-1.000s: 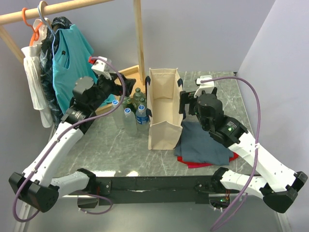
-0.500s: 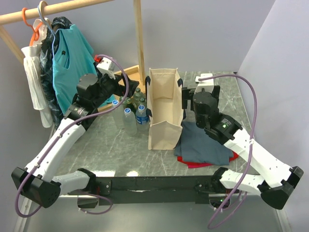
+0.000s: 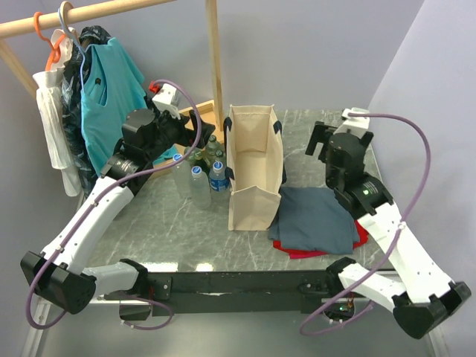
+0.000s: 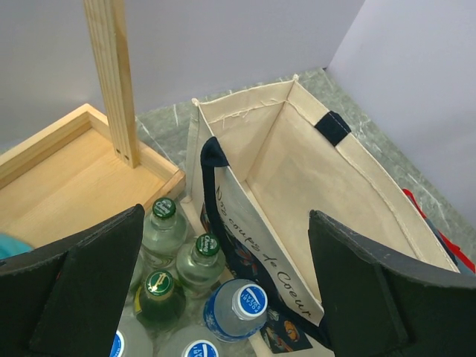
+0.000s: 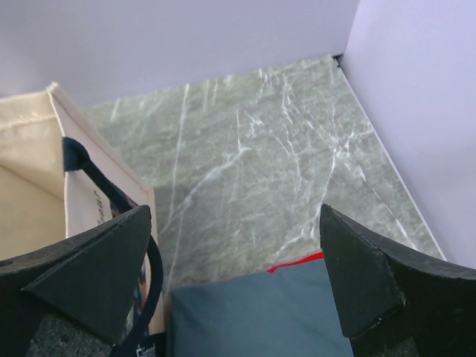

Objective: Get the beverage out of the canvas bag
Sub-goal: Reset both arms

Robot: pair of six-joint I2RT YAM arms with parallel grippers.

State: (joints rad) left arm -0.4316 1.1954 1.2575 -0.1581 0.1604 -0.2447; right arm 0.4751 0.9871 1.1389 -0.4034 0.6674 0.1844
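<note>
At the middle of the tabletop (image 3: pixel 178 227) the canvas bag (image 3: pixel 256 160) stands upright, no beverage showing inside and bottles (image 3: pixel 202 175) just left of it, so the left arm (image 3: pixel 104 208), jaws spread wide as on the right arm (image 3: pixel 387 223), need not descend into its mouth.

L tool (image 4: pixel 225 279), R tool (image 5: pixel 233 249) wide open.

Item 1: canvas bag (image 3: pixel 254 212). We list one tall, boxy beige tote with dark navy handles and navy print on its side. It stands upright on the counter, mouth open, between the left hand (image 4: pixel 224 216) and the right hand (image 5: pixel 234 212).

Item 2: beverage bottles (image 3: pixel 204 169), green- and blue-capped, upright, clustered just beside the bag, below the left hand.
</note>
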